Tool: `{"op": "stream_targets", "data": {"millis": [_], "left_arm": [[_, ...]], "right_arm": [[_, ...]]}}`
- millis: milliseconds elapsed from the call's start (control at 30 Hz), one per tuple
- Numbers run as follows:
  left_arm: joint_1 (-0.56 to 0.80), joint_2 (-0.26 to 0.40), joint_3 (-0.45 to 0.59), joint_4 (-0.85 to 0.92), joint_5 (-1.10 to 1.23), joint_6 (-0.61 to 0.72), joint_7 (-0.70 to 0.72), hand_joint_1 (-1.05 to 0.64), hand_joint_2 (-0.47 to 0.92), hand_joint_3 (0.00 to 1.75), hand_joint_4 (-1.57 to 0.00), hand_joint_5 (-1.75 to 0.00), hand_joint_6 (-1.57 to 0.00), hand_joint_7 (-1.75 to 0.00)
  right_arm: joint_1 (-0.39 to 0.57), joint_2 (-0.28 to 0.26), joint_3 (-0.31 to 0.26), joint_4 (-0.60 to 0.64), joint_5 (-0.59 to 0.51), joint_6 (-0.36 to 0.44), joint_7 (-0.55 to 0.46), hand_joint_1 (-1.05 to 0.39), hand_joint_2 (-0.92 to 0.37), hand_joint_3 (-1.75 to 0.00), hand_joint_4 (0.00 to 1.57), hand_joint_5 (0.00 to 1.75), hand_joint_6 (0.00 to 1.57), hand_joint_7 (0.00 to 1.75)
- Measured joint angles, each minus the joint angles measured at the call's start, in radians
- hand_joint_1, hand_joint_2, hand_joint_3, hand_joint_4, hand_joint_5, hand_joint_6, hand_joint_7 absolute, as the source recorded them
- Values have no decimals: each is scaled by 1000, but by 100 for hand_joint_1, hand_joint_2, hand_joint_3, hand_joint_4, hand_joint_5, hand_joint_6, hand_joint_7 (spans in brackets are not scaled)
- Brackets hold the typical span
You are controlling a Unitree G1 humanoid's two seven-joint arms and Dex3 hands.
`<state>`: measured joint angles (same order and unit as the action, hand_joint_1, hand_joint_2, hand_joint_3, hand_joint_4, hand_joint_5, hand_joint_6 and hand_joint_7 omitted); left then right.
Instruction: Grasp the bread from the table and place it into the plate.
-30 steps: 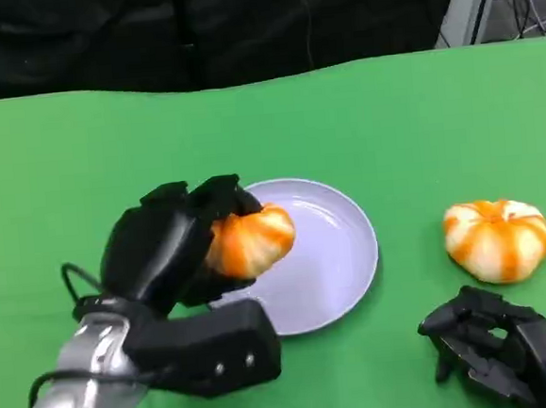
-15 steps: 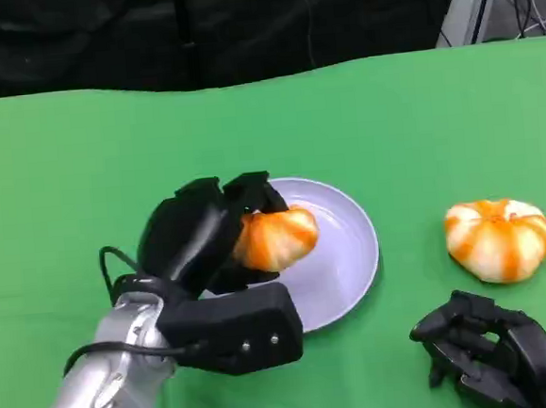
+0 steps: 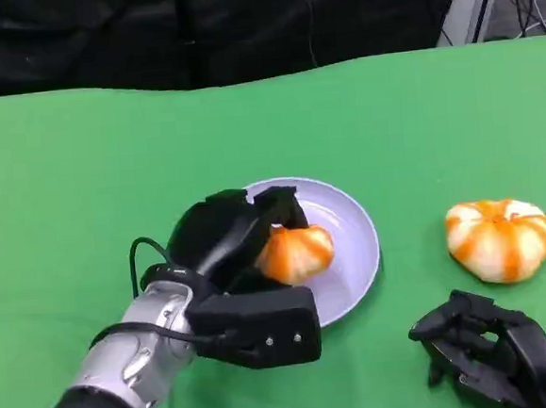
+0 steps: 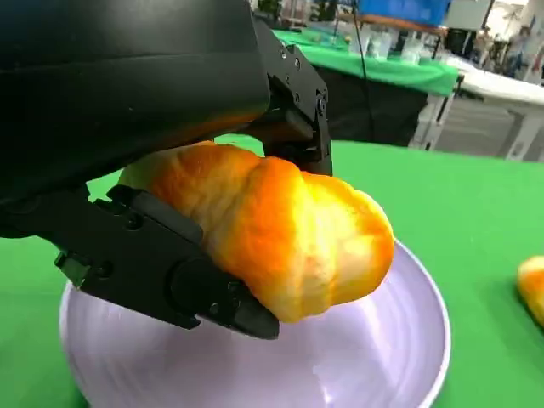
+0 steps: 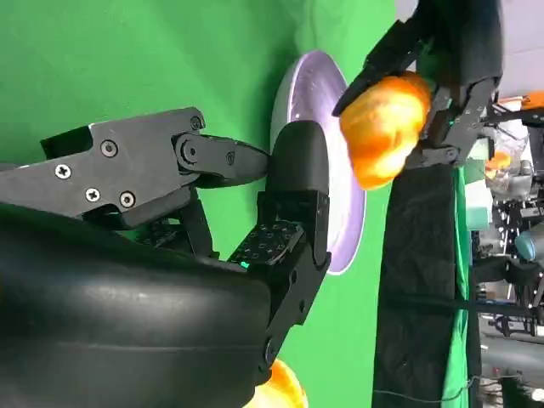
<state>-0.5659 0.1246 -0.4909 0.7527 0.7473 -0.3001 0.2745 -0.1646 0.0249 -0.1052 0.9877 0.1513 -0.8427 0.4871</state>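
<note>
An orange-and-cream bread roll (image 3: pixel 296 252) hangs over the lavender plate (image 3: pixel 348 219), gripped in my left hand (image 3: pixel 230 238). The left wrist view shows the roll (image 4: pixel 285 229) close up, black fingers (image 4: pixel 161 263) clamped around it, just above the plate (image 4: pixel 374 357). From the right wrist view the same roll (image 5: pixel 384 126) sits above the plate (image 5: pixel 299 93), with the left hand (image 5: pixel 455 51) around it. My right hand (image 3: pixel 493 352) rests on the green table near the front right corner, fingers together, holding nothing.
A second striped bread roll (image 3: pixel 499 238) lies on the green table (image 3: pixel 82 181) to the right of the plate, just beyond my right hand. A black backdrop runs along the far table edge, with a metal frame leg (image 3: pixel 465 0) at the back right.
My left hand has carried the roll to the right and forward, from the plate's left rim to over the plate's middle. The right hand has barely moved.
</note>
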Motion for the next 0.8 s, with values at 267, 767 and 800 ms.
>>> {"op": "stream_targets", "data": {"millis": [267, 767, 800], "left_arm": [[-75, -36, -18, 173, -6, -76, 42, -14, 92, 8, -57, -171, -73, -107], [-129, -48, -50, 252, -5, -77, 43, -73, 92, 26, -52, -1, -40, 0], [-129, -46, -50, 250, -5, -73, 32, -76, 92, 26, -51, 0, -39, 0]], "right_arm": [[-1, 0, 0, 2, -8, -3, -12, -26, -92, -41, 70, 171, 84, 100], [-1, 0, 0, 0, -14, -3, -14, -27, -92, -42, 70, 172, 84, 100], [-1, 0, 0, 0, -13, -3, -12, -28, -92, -42, 70, 172, 84, 100]]}}
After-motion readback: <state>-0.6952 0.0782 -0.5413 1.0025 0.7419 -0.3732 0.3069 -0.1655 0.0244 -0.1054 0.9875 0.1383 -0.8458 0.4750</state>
